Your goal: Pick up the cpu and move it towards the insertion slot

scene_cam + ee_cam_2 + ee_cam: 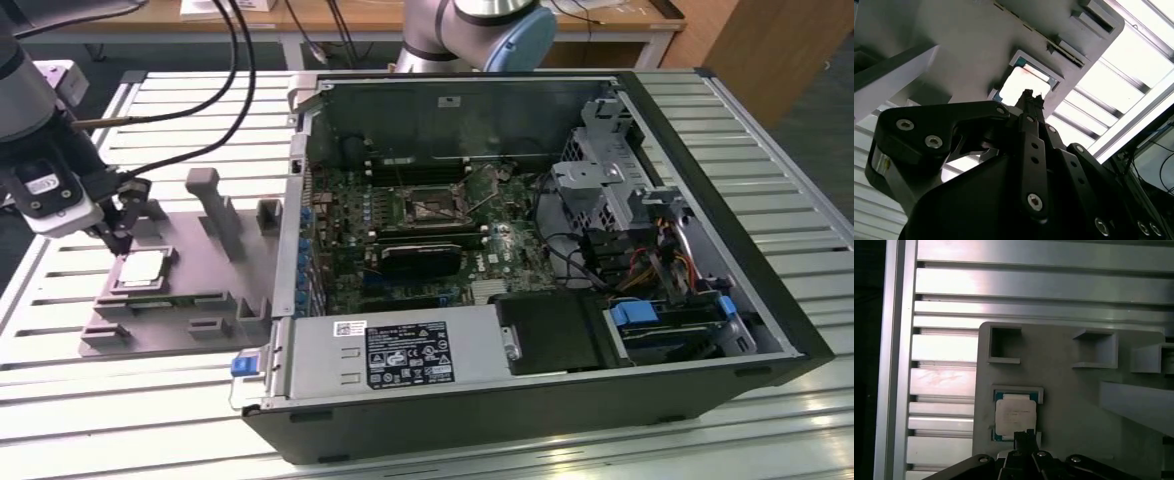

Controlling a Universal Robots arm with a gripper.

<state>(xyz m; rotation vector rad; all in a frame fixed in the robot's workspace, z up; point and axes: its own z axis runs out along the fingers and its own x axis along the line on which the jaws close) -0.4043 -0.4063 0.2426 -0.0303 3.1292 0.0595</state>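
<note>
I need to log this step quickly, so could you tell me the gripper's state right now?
Gripper: closed, holding nothing, poised over the cpu lying in the grey fixture.

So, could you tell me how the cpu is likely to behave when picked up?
The cpu looks thin, flat and rigid, so it probably won't flex or roll. Its shiny metal top suggests a slippery grip. Seated between raised edges of the fixture plate, it may catch if lifted tilted.
</note>
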